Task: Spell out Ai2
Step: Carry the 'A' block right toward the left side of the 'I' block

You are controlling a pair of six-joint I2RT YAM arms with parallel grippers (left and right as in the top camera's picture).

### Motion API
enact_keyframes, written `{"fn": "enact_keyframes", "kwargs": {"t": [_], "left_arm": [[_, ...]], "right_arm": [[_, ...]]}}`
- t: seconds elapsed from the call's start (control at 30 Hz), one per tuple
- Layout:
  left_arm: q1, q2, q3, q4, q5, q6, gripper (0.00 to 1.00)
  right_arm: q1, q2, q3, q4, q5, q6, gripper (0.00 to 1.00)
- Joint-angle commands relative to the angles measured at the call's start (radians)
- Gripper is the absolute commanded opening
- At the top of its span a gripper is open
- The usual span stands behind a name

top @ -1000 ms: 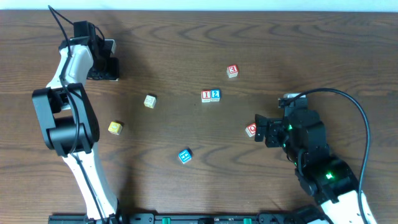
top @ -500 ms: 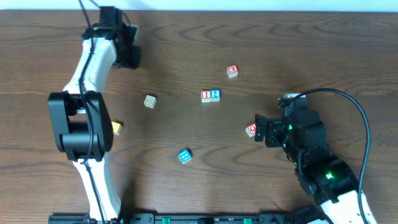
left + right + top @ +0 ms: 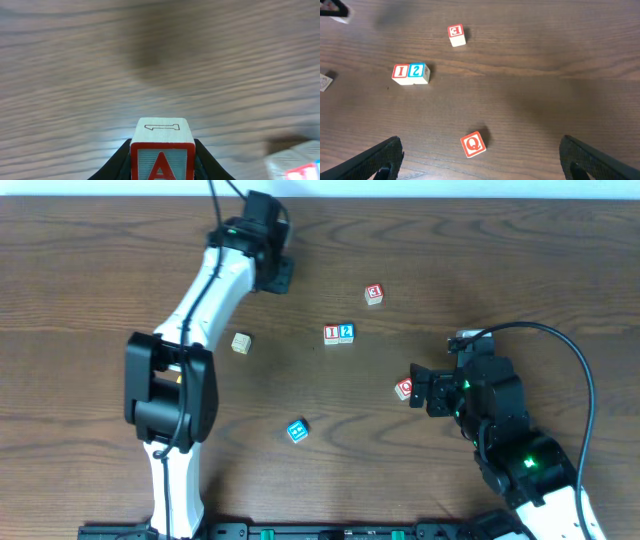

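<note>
My left gripper [image 3: 276, 275] hangs over the table's far side, left of centre, shut on the red-edged "A" cube [image 3: 162, 155]. The black fingers [image 3: 117, 162] press on both of its sides. The red "I" cube [image 3: 331, 334] and the blue "2" cube [image 3: 346, 333] sit touching side by side mid-table. In the right wrist view they read "I" [image 3: 400, 72] then "2" [image 3: 417, 70]. My right gripper [image 3: 416, 389] stands open high at the right.
A red "Q" cube [image 3: 472, 144] lies on the table below my right gripper's wide fingertips. A red-edged cube [image 3: 374, 294] sits far right of the pair. A blue cube [image 3: 297, 431] lies near the front and a tan cube [image 3: 241, 342] to the left.
My left arm has swung from the far left corner rightward along the back of the table, carrying the "A" cube. The right arm and the loose cubes have not moved.
</note>
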Motion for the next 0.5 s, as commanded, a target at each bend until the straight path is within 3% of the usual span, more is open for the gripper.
{"fn": "enact_keyframes", "kwargs": {"t": [0.0,0.23,0.47], "left_arm": [[-0.042,-0.019,0.018,-0.003,-0.01,-0.098,0.06],[-0.117,-0.019,0.014,-0.029,-0.06,-0.189,0.06],[-0.132,-0.019,-0.001,-0.051,-0.059,-0.195,0.06]], "right_arm": [[-0.007,-0.002,-0.005,-0.002,0.0,0.013,0.99],[-0.007,-0.002,-0.005,-0.002,0.0,0.013,0.99],[-0.007,-0.002,-0.005,-0.002,0.0,0.013,0.99]]}}
